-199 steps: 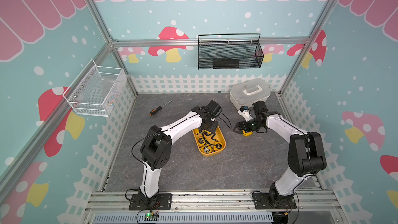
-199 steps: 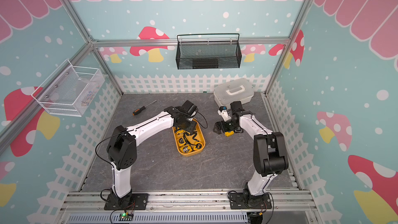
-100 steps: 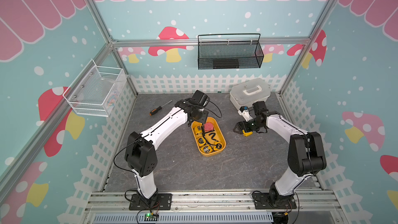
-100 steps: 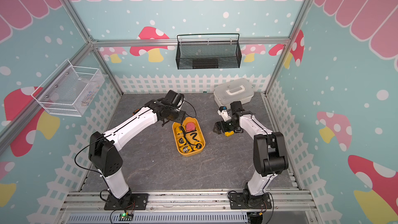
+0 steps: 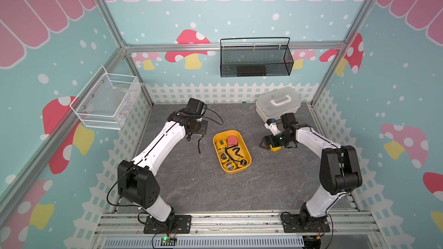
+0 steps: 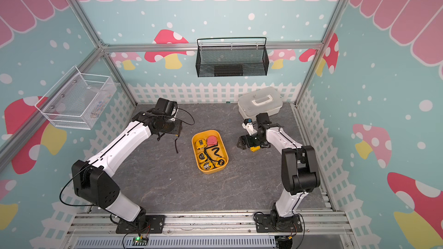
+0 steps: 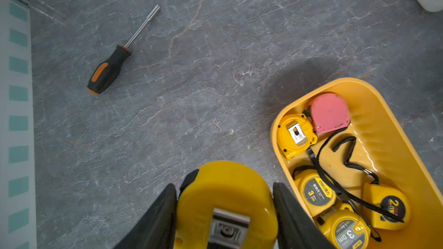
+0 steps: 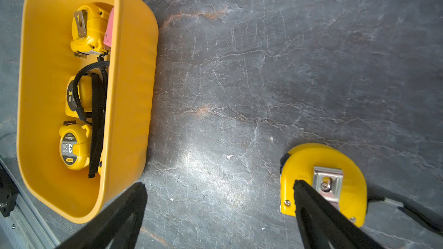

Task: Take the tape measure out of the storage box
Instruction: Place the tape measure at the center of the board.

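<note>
You have the left gripper (image 7: pixel 224 186) closed on a yellow round-bodied tape measure (image 7: pixel 226 204) with a metal belt clip, its fingers (image 7: pixel 158 216) pressed against both sides; its black strap (image 5: pixel 199 143) hangs below the gripper. The shallow yellow plastic storage box (image 7: pixel 386 140) sits just beside this gripper, toward your right arm, with the held tape measure outside its rim. Inside lie a pink tape measure (image 7: pixel 329 113) and four yellow tape measures (image 7: pixel 287 137). Beyond the gripper a black-and-orange screwdriver (image 7: pixel 109 70) lies on the grey floor (image 7: pixel 215 68). Your right gripper (image 8: pixel 218 184) stands wide, holding nothing; a second yellow tape measure (image 8: pixel 318 158) lies on the floor by one finger, the box near the other
</note>
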